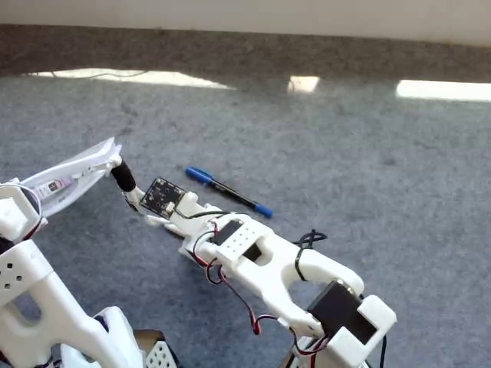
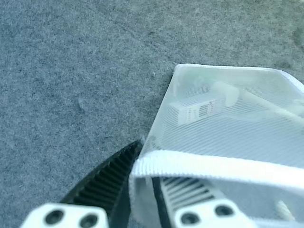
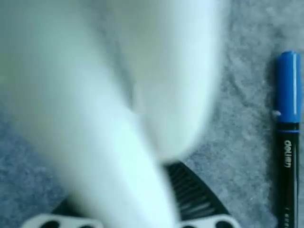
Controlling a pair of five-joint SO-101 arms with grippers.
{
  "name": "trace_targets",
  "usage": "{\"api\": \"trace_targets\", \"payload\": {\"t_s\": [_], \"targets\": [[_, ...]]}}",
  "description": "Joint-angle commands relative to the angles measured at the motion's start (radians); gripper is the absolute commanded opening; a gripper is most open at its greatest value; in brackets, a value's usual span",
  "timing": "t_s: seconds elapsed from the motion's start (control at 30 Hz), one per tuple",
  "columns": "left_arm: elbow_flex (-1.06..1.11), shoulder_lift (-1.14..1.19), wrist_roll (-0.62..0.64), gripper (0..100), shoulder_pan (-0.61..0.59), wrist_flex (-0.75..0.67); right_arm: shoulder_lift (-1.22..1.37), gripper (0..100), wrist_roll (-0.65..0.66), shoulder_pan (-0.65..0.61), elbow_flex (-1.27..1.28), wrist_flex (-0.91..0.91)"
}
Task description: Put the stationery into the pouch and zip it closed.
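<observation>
Left gripper (image 2: 142, 161) is clamped on the pouch (image 2: 223, 128) hem and right gripper (image 1: 120, 172) pinches its other end, so I judge us midway: a few items (image 2: 197, 110) sit inside, the pen (image 1: 228, 192) lies on the table (image 1: 360, 161) nearby, zip not yet closed.

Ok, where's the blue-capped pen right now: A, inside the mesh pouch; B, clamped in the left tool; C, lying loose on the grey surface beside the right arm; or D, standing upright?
C: the blue-capped pen lies flat on the grey surface, outside the mesh pouch and with nothing gripping it.
</observation>
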Motion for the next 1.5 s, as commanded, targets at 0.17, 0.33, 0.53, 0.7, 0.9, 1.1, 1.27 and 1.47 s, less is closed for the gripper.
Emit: {"api": "trace_targets", "payload": {"t_s": [0.17, 0.33, 0.53, 0.7, 0.9, 1.1, 1.27, 1.47], "targets": [[0.002, -0.010, 0.003, 1, -0.021, -0.011, -0.090, 0.4, 0.006, -0.007, 0.001, 0.028], [0.002, -0.012, 0.003, 1, -0.019, -0.011, -0.312, 0.4, 0.003, -0.007, 0.068, 0.168], [0.015, -0.015, 0.003, 1, 0.019, -0.012, -0.507, 0.4, 0.003, -0.007, 0.147, 0.196], [0.027, -0.015, 0.003, 1, 0.036, -0.015, -0.638, 0.4, 0.002, 0.025, 0.174, 0.196], [0.028, -0.015, 0.006, 1, 0.071, -0.015, -0.777, 0.4, -0.095, 0.070, 0.174, 0.196], [0.028, -0.015, 0.006, 1, 0.084, -0.015, -0.819, 0.4, -0.118, 0.113, 0.173, 0.193], [0.028, -0.015, 0.006, 1, 0.085, -0.015, -0.826, 0.4, -0.160, 0.216, 0.165, 0.191], [0.050, -0.015, 0.006, 1, 0.162, -0.015, -0.829, 0.4, -0.301, 0.245, 0.131, 0.191]]}}
